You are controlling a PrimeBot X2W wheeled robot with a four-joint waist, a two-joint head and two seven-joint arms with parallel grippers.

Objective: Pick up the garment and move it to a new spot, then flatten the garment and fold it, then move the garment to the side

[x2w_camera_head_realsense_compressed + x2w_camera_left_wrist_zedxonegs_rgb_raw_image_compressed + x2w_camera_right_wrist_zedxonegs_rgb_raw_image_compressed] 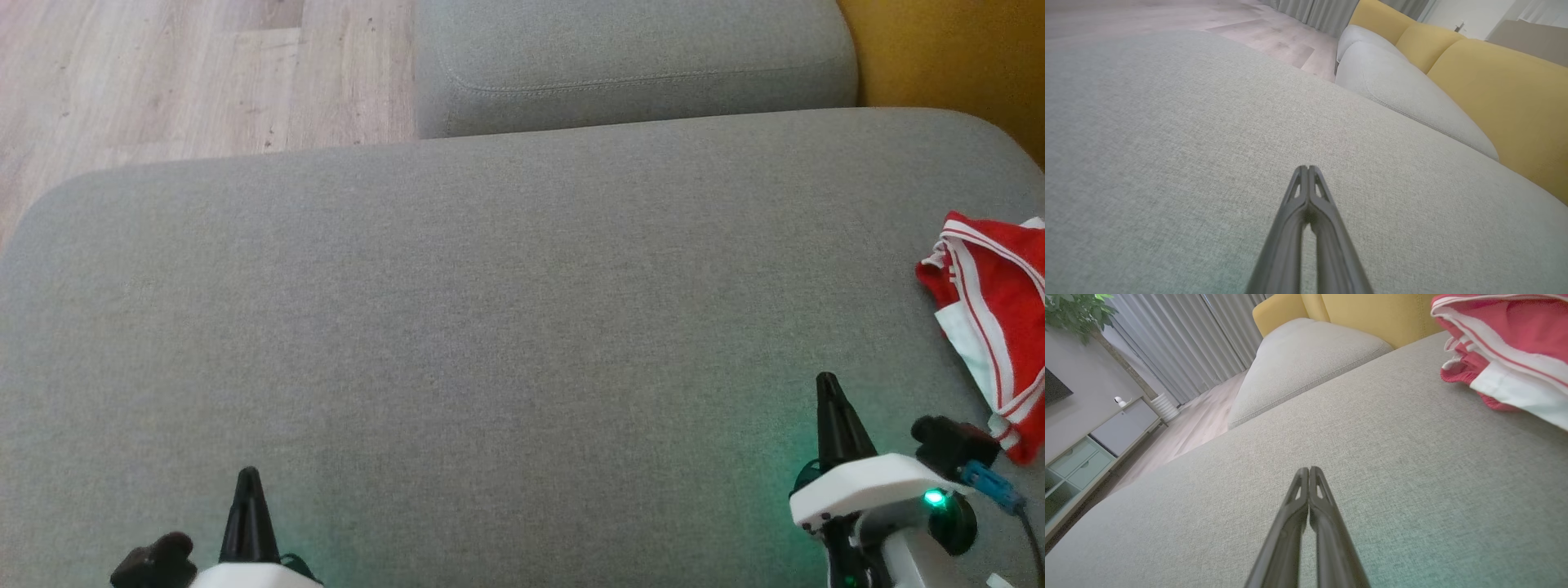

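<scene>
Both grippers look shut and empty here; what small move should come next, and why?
Probably open the right gripper and swing it toward the red and white garment. It lies crumpled and untouched near the right edge of the grey cushion, and the right gripper, shut on nothing, is nearer; the left gripper is far across the cushion.

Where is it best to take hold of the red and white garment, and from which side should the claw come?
Probably the bunched striped edge of the garment, standing up off the grey cushion on the side facing the right claw. That claw, shut, is nearest; open it and come from the left over bare cushion.
</scene>
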